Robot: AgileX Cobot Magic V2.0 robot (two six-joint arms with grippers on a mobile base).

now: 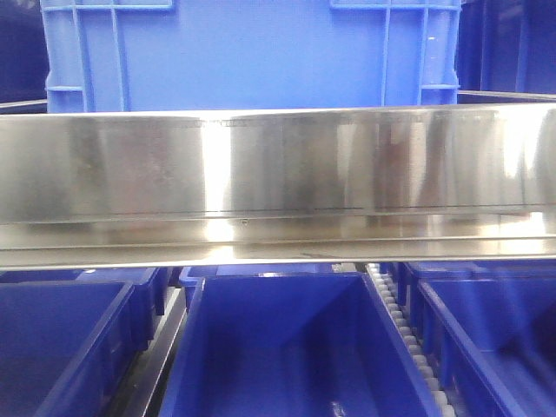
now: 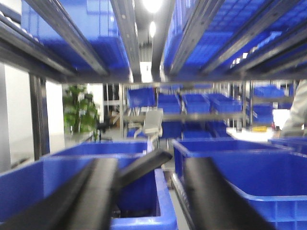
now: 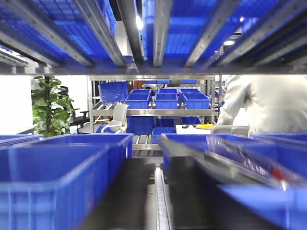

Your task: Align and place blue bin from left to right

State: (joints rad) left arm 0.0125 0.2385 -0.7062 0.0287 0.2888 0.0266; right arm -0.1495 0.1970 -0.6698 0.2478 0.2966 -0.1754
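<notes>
Steel rail [image 1: 278,165] fronts blue bin [image 1: 252,52]; left jaws among darker bins [image 2: 268,172].

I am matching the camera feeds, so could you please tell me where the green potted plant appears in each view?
Exterior front-facing: not in it; a steel rail spans the picture.
Left wrist-mounted: the potted plant stands at mid-left, in the background.
Right wrist-mounted: the potted plant is again at mid-left, in the background.
Shared landmark: the white chair, right of the plant in both wrist views.
</notes>
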